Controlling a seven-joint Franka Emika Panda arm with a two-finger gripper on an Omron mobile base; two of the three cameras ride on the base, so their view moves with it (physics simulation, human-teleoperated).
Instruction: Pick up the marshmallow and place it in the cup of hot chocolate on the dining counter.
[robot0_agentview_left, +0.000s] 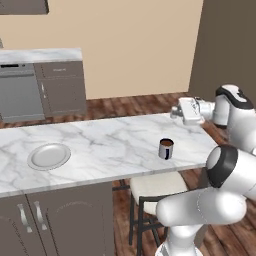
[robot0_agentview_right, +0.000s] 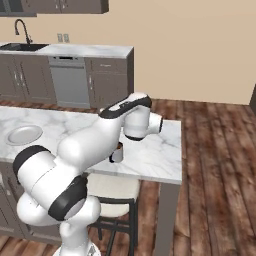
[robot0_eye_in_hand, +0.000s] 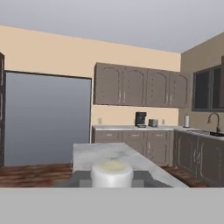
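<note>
The end effector (robot0_eye_in_hand: 112, 181) is clamped on the marshmallow (robot0_eye_in_hand: 111, 172), a white soft-edged block pinched between its dark fingers low in the hand view. In the left base view the end effector's white hand sits at about two o'clock from the cup of hot chocolate (robot0_agentview_left: 166, 148), raised over the far edge of the counter (robot0_agentview_left: 100, 145) and pointing along it. The cup stands on the marble near the counter's right end, dark liquid showing. The grey plate (robot0_agentview_left: 49, 156) lies well apart at nine o'clock from the cup. A cushioned stool (robot0_agentview_left: 155, 186) stands under the counter's near edge, at six o'clock from the cup.
</note>
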